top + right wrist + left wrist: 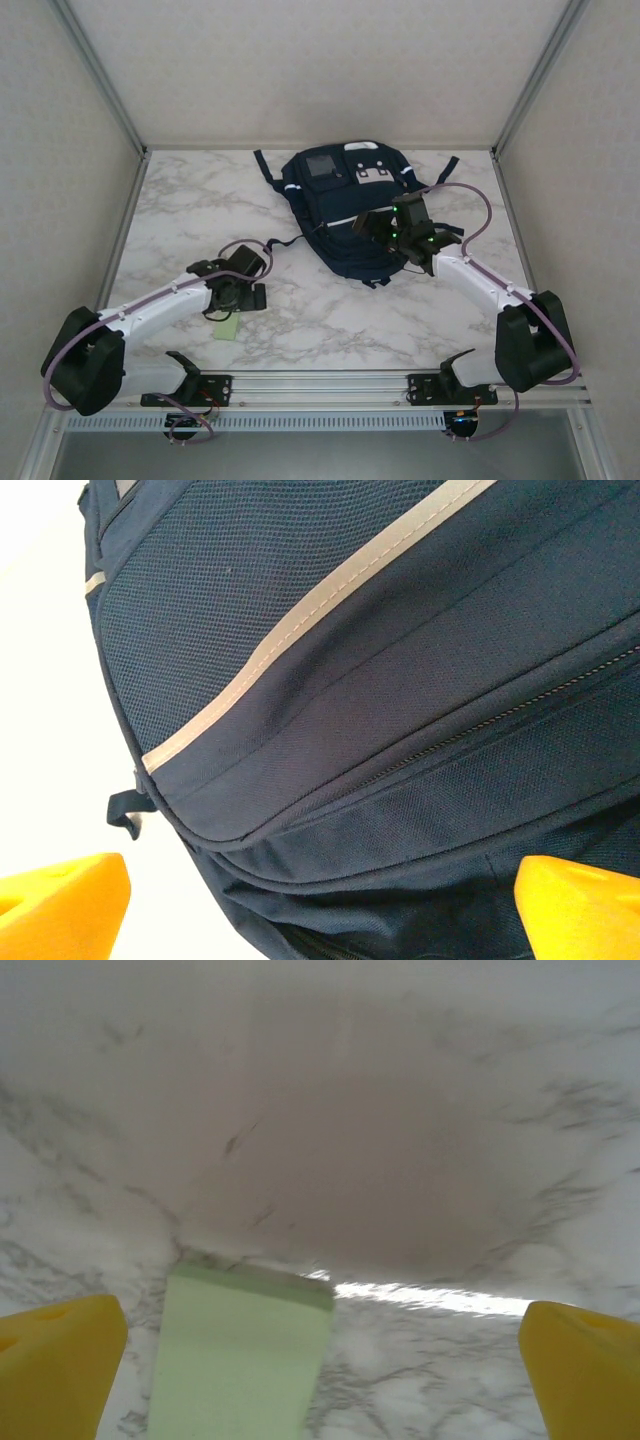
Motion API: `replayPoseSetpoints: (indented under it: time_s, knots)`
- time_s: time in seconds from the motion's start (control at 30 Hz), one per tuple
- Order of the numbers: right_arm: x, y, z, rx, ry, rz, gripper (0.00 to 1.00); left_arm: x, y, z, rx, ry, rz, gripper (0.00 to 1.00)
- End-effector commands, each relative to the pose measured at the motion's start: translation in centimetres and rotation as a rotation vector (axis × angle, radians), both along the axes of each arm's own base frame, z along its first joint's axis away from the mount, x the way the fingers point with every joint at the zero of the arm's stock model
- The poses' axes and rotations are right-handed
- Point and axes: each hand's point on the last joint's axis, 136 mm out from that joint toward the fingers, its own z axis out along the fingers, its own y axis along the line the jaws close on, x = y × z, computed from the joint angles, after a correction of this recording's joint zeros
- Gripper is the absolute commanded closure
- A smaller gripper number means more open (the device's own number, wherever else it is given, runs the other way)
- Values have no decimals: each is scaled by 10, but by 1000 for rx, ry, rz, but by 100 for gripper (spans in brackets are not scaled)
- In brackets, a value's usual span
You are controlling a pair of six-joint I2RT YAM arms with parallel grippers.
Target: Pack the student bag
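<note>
The student bag [345,205] is a dark navy backpack with pale stripes and a grey patch. It lies flat at the back middle of the marble table [330,320]. My right gripper [376,228] hovers over the bag's near right part. Its yellow fingertips [60,905] stand wide apart, open, with the bag's fabric and zipper [330,740] between them. My left gripper [242,298] is low over the table at the front left, open. A pale green pad [240,1355] lies flat between its yellow fingertips [60,1365], closer to the left one and untouched. From above the pad [228,328] sits just in front of that gripper.
Dark straps [265,170] trail from the bag's far corners and one strap [285,242] runs toward the left arm. Grey walls with metal posts close off the table on three sides. Bare marble [390,320] lies in front of the bag.
</note>
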Motion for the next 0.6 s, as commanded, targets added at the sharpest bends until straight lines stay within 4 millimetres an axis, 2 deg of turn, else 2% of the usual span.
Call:
replayPoseSetpoints:
  time_s: [0.0,0.07,0.17,0.37,0.57]
  knots:
    - [7,-1,3,-10,-19,-38,1,-14,10,-10,-19,34,63,0]
    - [7,-2,2,-15,-19,-47,1,-21,16,-18,-15,63,75,0]
    - [7,-5,2,-24,-17,-60,1,-28,17,-27,-34,93,87,7]
    - [7,-7,3,-31,-18,-74,1,-39,15,-36,-61,132,85,28]
    - [6,-9,2,-40,-12,-81,1,-33,13,-31,-61,113,70,53]
